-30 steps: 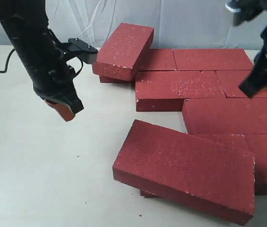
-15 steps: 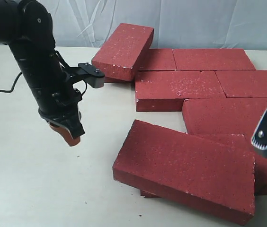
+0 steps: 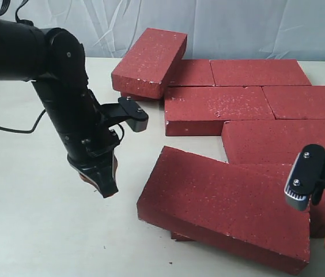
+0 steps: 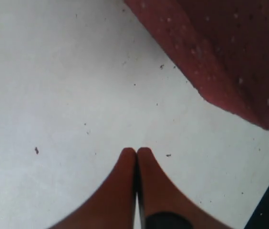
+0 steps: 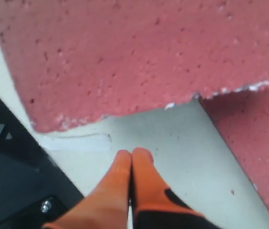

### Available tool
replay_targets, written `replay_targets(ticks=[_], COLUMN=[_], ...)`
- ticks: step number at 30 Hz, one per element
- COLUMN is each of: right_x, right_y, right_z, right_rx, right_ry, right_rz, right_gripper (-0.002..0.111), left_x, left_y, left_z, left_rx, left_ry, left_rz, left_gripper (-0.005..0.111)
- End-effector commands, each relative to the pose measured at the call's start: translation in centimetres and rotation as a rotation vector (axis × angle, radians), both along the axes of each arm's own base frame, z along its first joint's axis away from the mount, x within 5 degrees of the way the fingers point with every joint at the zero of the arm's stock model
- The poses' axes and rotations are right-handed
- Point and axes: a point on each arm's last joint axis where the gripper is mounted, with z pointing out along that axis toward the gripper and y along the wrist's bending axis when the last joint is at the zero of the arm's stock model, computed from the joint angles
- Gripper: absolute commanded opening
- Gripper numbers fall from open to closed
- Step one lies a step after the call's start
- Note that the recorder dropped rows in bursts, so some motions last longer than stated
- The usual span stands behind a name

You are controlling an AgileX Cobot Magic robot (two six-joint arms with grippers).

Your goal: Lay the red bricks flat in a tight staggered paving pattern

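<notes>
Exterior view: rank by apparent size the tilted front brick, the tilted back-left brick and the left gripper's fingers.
1. Tilted front brick: largest, but nearest the camera, so true size versus the other brick is unsure.
2. Tilted back-left brick.
3. Left gripper's fingers: shut, clearly smallest.

Nine red bricks, one pale table, two pincers: left pincer, right pincer
</notes>
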Motion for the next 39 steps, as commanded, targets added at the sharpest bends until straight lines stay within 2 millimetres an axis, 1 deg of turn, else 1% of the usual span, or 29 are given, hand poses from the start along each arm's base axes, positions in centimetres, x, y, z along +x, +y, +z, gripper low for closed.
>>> replay_targets(ticks=[1, 3, 8, 12, 17, 21, 23, 26, 27, 28, 29, 30, 31, 32, 33, 34, 35, 37, 39], right_x=[1.1, 1.4, 1.6, 1.9, 2.3, 2.8, 3.2, 4.0, 4.3, 4.9, 5.2, 5.9, 6.3, 7.0, 7.3, 7.9, 8.2, 9.8, 11.5], right_y=[0.7, 0.9, 1.0, 1.1, 1.5, 1.7, 2.0, 2.6, 2.9, 3.6, 3.9, 4.4, 4.7, 5.2, 5.5, 6.5, 7.2, 9.5, 11.2], right_z=[-1.2, -1.4, -1.7, -1.6, -1.5, -0.8, -0.1, 1.4, 2.1, 3.5, 4.0, 5.0, 5.4, 5.9, 5.9, 5.7, 5.5, 4.7, 3.9], right_rx=[0.041, 0.053, 0.059, 0.073, 0.108, 0.121, 0.138, 0.187, 0.211, 0.274, 0.299, 0.348, 0.366, 0.396, 0.400, 0.403, 0.403, 0.411, 0.412], right_ry=[-0.003, -0.012, -0.006, -0.043, -0.080, -0.096, -0.111, -0.130, -0.140, -0.161, -0.169, -0.194, -0.202, -0.204, -0.206, -0.213, -0.213, -0.235, -0.232], right_rz=[0.013, 0.011, 0.006, 0.000, -0.021, -0.023, -0.027, -0.044, -0.053, -0.073, -0.084, -0.098, -0.104, -0.116, -0.110, -0.086, -0.071, -0.035, -0.020], right_gripper=[-0.001, -0.001, -0.001, -0.001, -0.001, -0.001, -0.001, -0.001, -0.001, -0.001, -0.001, -0.001, -0.001, -0.001, -0.001, -0.001, -0.001, -0.001, -0.001], left_x=[0.2, 0.5, 1.1, 1.0, 0.4, 0.3, 0.3, 0.4, 0.5, 0.8, 0.9, 1.0, 1.0, 1.3, 1.5, 2.0, 2.3, 3.4, 4.3], left_y=[-0.7, -0.9, -1.6, -2.0, -2.8, -3.0, -2.8, -2.5, -2.3, -1.8, -1.6, -1.0, -0.8, 0.0, 0.3, 1.2, 1.6, 3.6, 5.5], left_z=[-1.1, -1.5, -1.5, -1.4, -0.8, -0.7, -0.6, 0.3, 0.8, 1.7, 2.1, 2.9, 3.1, 3.8, 3.9, 4.3, 4.3, 4.4, 4.2], left_rx=[-0.031, -0.046, -0.112, -0.150, -0.266, -0.288, -0.270, -0.222, -0.198, -0.153, -0.144, -0.130, -0.132, -0.140, -0.141, -0.142, -0.139, -0.115, -0.091], left_ry=[0.002, -0.009, -0.053, -0.038, 0.014, 0.025, 0.020, 0.023, 0.007, -0.054, -0.081, -0.123, -0.130, -0.145, -0.149, -0.159, -0.163, -0.168, -0.178], left_rz=[-0.007, 0.000, 0.056, 0.061, 0.009, 0.016, -0.011, -0.028, -0.017, 0.006, 0.008, 0.013, 0.015, 0.042, 0.065, 0.101, 0.112, 0.194, 0.249], left_gripper=[0.000, 0.000, 0.000, 0.000, 0.000, 0.000, 0.000, 0.000, 0.000, 0.000, 0.000, 0.000, 0.000, 0.000, 0.000, 0.000, 0.000, 0.000, 0.000])
